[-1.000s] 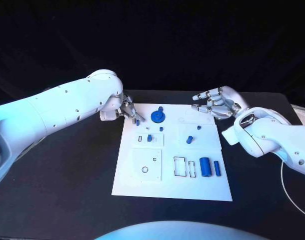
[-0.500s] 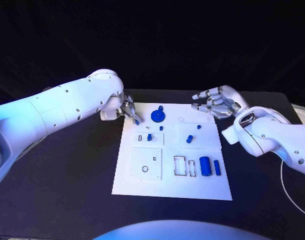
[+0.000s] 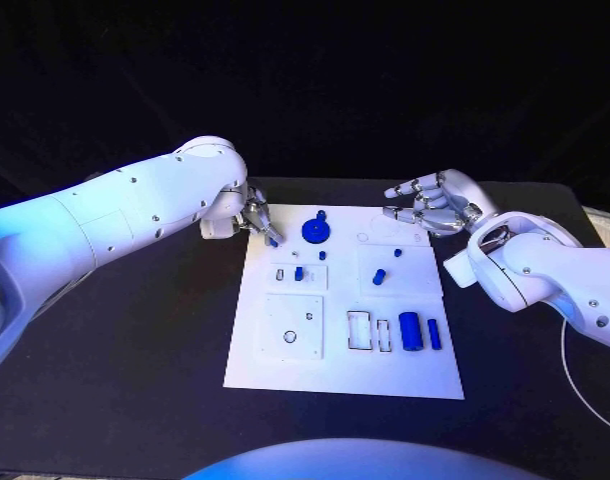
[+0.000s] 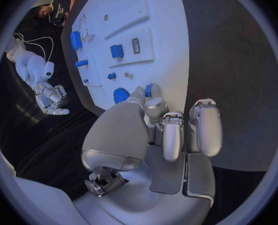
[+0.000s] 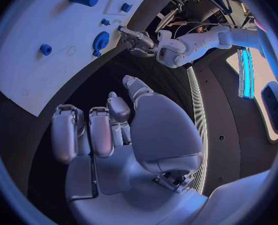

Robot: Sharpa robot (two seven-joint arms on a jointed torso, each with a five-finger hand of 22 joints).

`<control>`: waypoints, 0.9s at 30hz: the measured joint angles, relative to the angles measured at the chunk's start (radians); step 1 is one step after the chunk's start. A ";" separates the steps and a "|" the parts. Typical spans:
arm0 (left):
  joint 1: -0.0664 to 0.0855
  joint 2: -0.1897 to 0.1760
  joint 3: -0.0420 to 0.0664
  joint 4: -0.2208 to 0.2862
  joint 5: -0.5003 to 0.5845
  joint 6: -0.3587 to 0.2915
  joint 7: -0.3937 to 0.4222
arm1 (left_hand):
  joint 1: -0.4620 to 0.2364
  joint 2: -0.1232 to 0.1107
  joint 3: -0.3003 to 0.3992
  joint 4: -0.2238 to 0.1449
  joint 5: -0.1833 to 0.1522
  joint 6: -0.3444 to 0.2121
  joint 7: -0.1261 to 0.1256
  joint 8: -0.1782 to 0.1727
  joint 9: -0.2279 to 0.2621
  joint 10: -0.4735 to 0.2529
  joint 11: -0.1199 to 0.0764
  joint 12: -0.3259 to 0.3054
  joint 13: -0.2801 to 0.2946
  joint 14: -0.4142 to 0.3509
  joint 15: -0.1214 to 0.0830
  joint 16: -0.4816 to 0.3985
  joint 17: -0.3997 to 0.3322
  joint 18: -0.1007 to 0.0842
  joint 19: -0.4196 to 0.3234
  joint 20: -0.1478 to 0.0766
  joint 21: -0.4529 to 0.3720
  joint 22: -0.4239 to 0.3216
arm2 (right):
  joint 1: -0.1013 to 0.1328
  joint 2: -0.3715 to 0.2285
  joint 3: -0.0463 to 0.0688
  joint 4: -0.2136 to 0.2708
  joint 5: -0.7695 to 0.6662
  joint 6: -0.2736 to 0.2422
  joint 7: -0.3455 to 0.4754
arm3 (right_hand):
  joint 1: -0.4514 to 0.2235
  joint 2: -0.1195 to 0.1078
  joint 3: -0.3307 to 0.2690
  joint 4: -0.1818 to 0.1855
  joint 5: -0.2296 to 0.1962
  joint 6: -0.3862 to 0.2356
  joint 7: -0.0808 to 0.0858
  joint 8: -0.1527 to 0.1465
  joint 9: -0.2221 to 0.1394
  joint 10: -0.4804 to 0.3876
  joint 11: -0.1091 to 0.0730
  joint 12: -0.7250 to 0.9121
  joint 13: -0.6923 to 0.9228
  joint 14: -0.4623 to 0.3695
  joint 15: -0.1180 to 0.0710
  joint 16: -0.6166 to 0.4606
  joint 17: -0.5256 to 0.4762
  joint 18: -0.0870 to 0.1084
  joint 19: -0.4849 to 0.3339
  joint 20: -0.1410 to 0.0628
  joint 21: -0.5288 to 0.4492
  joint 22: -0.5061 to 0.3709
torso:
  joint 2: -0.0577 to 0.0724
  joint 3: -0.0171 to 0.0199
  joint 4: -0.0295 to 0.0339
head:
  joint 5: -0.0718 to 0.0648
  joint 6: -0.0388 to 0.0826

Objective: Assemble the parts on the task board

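The left hand (image 3: 252,217) is pinching a small blue part (image 3: 271,240) between thumb and fingertip and is drawing it slightly back toward the far left corner of the task board (image 3: 341,375), so the part is not yet seated, I judge. At the board's near end, the outlined slot (image 3: 360,332) is sitting empty beside a blue cylinder (image 3: 410,331). Farther off, a blue gear (image 3: 315,232) is lying flat, and the right hand (image 3: 432,203) is hovering, fingers curled on nothing.

No text, label, brand or number can be read anywhere.
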 measured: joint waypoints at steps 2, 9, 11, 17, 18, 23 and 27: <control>0.000 0.000 -0.001 -0.001 0.002 -0.001 0.001 | 0.014 -0.010 0.043 0.040 0.001 -0.004 0.001 0.000 0.001 -0.005 0.005 -0.011 -0.007 0.000 0.000 0.000 0.000 0.000 0.000 0.000 0.000 0.000 | 0.000 0.000 0.000 0.000 0.000 0.000 0.000 | 0.000 0.000 0.000 0.000 0.000 0.000 0.000 0.000 0.000 0.000 0.000 0.000 0.000 0.000 0.000 0.000 0.000 0.000 0.000 0.000 0.000 0.000 | 0.000 0.0003 0.0004 | 0.000 -0.001; -0.002 -0.010 -0.005 0.004 0.022 -0.010 0.008 | -0.085 -0.132 0.316 0.056 0.011 -0.005 0.002 0.037 0.032 0.006 0.012 -0.017 -0.018 0.000 0.000 0.000 0.000 0.000 0.000 0.000 0.000 0.000 | 0.000 0.000 0.000 -0.001 0.000 0.001 0.000 | 0.000 0.000 0.000 0.000 0.000 0.000 0.000 0.000 0.000 0.000 0.000 0.000 0.000 0.000 0.000 0.000 0.000 0.000 0.000 0.000 0.000 0.000 | -0.001 0.0003 0.0007 | 0.001 -0.002; -0.002 -0.017 -0.005 0.012 0.031 -0.019 0.011 | -0.113 -0.144 0.346 0.055 0.033 -0.001 0.006 0.046 0.039 0.010 0.008 -0.017 -0.016 0.000 0.000 0.000 0.000 0.000 0.000 0.000 0.000 0.000 | 0.000 0.000 0.000 -0.001 0.001 0.001 0.000 | 0.000 0.000 0.000 0.000 0.000 0.000 0.000 0.000 0.000 0.000 0.000 0.000 0.000 0.000 0.000 0.000 0.000 0.000 0.000 0.000 0.000 0.000 | -0.001 0.0003 0.0010 | 0.002 -0.002; -0.002 -0.056 -0.005 0.071 0.061 -0.070 0.025 | -0.184 -0.173 0.425 0.009 0.112 0.000 0.005 0.059 0.052 0.022 0.003 -0.012 -0.012 0.000 0.000 0.000 0.000 0.000 0.000 0.000 0.000 0.000 | 0.000 0.001 0.000 -0.001 0.002 0.002 0.000 | 0.000 0.000 0.000 0.000 0.000 0.000 0.000 0.000 0.000 0.000 0.000 0.000 0.002 0.000 0.000 0.000 0.000 0.000 0.000 0.000 0.000 0.000 | -0.001 0.0007 0.0011 | 0.004 -0.001; -0.002 -0.062 -0.005 0.082 0.065 -0.080 0.027 | -0.187 -0.173 0.426 0.008 0.117 0.001 0.004 0.061 0.052 0.022 0.003 -0.012 -0.011 0.000 0.000 0.000 0.000 0.000 0.000 0.000 0.000 0.000 | 0.000 0.001 0.000 -0.002 0.002 0.003 0.000 | 0.000 0.000 0.000 0.000 0.000 0.000 0.000 0.000 0.000 0.000 0.000 0.000 0.002 0.000 0.000 0.000 0.000 0.000 0.000 0.000 0.000 0.000 | -0.001 0.0007 0.0012 | 0.005 -0.001; -0.002 -0.106 -0.005 0.156 0.082 -0.130 0.035 | -0.213 -0.178 0.439 0.000 0.155 0.010 0.002 0.068 0.056 0.028 -0.002 -0.008 -0.008 0.000 0.000 0.000 0.000 0.000 0.000 0.000 0.000 0.000 | 0.000 0.000 0.000 -0.002 0.002 0.003 0.000 | 0.000 0.000 0.000 0.000 0.000 0.000 0.000 0.000 0.000 0.000 0.000 0.000 0.002 0.000 0.000 0.000 0.001 0.000 0.000 0.000 0.000 0.000 | -0.001 0.0007 0.0012 | 0.006 0.000; -0.002 -0.142 -0.009 0.220 0.090 -0.165 0.037 | -0.230 -0.185 0.446 -0.006 0.175 0.011 0.002 0.072 0.057 0.036 -0.004 -0.005 -0.003 0.000 0.000 0.000 0.000 0.000 0.000 0.000 0.000 0.000 | 0.000 -0.001 0.000 -0.002 0.003 0.004 0.000 | 0.000 0.000 0.000 0.000 0.000 0.000 0.000 0.000 0.000 0.000 0.000 0.000 0.002 0.000 0.000 0.000 0.001 0.000 0.000 0.000 0.000 0.000 | -0.001 0.0004 0.0012 | 0.006 -0.001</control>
